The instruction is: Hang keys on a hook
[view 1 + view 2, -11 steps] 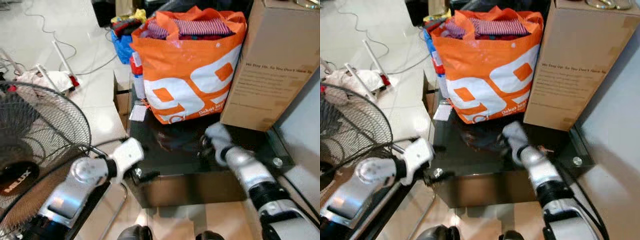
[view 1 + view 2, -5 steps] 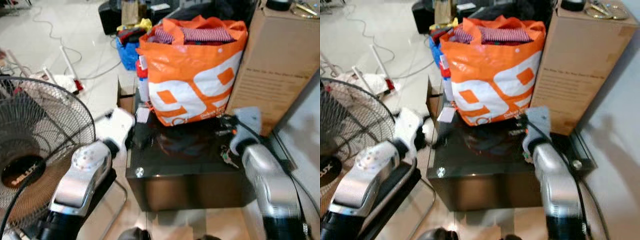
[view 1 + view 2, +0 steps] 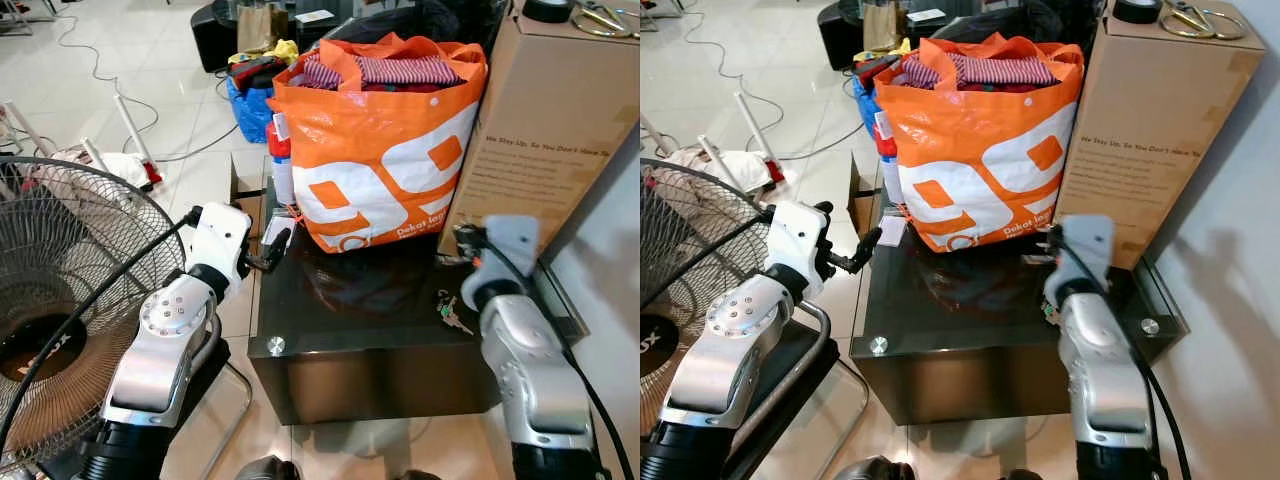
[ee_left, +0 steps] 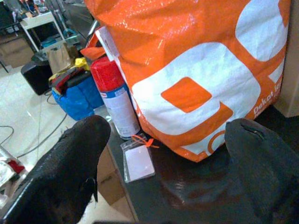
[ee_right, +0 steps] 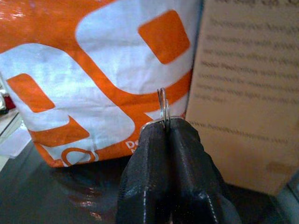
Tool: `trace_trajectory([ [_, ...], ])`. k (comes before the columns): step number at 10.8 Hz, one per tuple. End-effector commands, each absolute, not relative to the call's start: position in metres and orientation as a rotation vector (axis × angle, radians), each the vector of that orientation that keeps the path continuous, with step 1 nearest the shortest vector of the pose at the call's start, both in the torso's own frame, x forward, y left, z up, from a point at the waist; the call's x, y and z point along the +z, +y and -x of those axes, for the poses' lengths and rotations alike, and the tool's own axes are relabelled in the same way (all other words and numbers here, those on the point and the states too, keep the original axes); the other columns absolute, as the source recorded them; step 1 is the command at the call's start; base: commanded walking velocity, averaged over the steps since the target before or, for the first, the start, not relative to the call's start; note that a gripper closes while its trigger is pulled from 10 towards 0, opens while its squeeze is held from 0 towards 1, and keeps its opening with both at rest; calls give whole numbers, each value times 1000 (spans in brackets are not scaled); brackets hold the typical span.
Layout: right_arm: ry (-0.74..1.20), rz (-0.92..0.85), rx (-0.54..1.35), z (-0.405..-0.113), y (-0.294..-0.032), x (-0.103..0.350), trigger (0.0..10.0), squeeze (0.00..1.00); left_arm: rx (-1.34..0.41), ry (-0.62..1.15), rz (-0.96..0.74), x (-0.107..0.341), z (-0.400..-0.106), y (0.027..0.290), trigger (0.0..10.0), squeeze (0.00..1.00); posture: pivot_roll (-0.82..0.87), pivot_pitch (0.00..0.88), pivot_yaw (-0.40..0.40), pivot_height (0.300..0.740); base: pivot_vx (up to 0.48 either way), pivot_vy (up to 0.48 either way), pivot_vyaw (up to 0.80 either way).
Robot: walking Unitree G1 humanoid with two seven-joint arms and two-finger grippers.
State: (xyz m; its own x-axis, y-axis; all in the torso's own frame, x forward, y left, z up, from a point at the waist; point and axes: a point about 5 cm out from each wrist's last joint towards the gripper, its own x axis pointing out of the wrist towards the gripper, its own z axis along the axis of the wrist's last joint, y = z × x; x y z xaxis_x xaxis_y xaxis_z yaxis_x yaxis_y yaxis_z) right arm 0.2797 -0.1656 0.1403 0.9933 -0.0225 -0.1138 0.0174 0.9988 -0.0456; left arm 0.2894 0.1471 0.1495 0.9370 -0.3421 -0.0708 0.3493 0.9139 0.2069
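Steel key ring [image 5: 163, 106] is pinched in my right hand [image 5: 169, 133], keys [image 3: 449, 310] dangling over the dark glass worktop [image 3: 380, 335]; my left hand [image 4: 168, 154] gapes empty, hanging them remains.

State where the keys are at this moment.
The keys hang from the right gripper, whose fingers pinch their ring, above the black table's right side, before the cardboard box.

A: Lighting was bright and even; the tiled floor [image 3: 190, 90] glared, and the glass tabletop [image 3: 370, 310] held dim reflections.

B: Noted. Head views were sharp. Right wrist view was soft, its black fingertips [image 5: 161, 140] possibly out of focus.
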Motion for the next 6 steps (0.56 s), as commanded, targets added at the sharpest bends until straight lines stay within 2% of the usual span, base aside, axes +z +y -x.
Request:
trace_trajectory([
  [1, 97, 56, -22, -282, -165, 146, 10000, 0, -343, 45, -213, 148, -291, 148, 10000, 176, -120, 0, 65, 740, 0, 0, 0],
  [6, 78, 32, -14, -287, -164, 153, 10000, 0, -317, 44, -197, 144, -293, 146, 10000, 196, -109, 0, 37, 740, 0, 0, 0],
])
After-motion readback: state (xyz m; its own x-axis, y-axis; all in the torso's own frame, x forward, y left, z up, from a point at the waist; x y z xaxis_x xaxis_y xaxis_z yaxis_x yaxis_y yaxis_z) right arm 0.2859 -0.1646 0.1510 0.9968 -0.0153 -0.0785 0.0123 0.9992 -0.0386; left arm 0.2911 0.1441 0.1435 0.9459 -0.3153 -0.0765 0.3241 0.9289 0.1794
